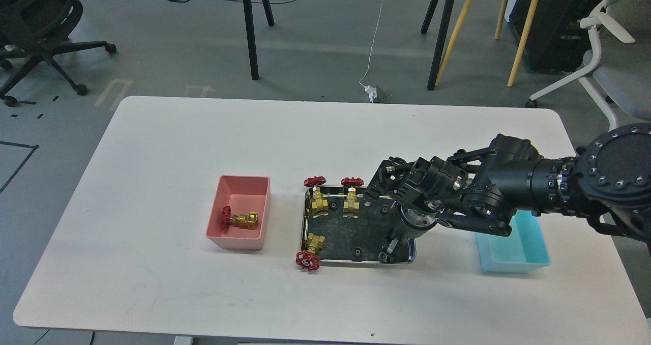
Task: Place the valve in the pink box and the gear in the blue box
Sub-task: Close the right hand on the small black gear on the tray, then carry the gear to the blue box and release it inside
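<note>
Nearest the table's front edge, a valve lies at the near-left corner of the steel tray, its red handwheel hanging over the rim onto the white table and its brass body inside. Along the tray's near rim sits a small black gear, and close to the near-right corner one dark finger of the right gripper reaches down into the tray. Its other finger is close beside it, so the jaws are only a little open; whether anything lies between them I cannot tell, since the wrist covers that part of the tray. To the right, the blue box rests on the table, partly hidden under the right arm. To the left, apart from the tray, the pink box holds one valve on its side, handwheel to the left. Farther back, two more valves stand side by side against the tray's far rim, red wheels poking past it, with another gear between them. The left arm is out of sight. Beyond the table are office chairs and stand legs on the grey floor.
</note>
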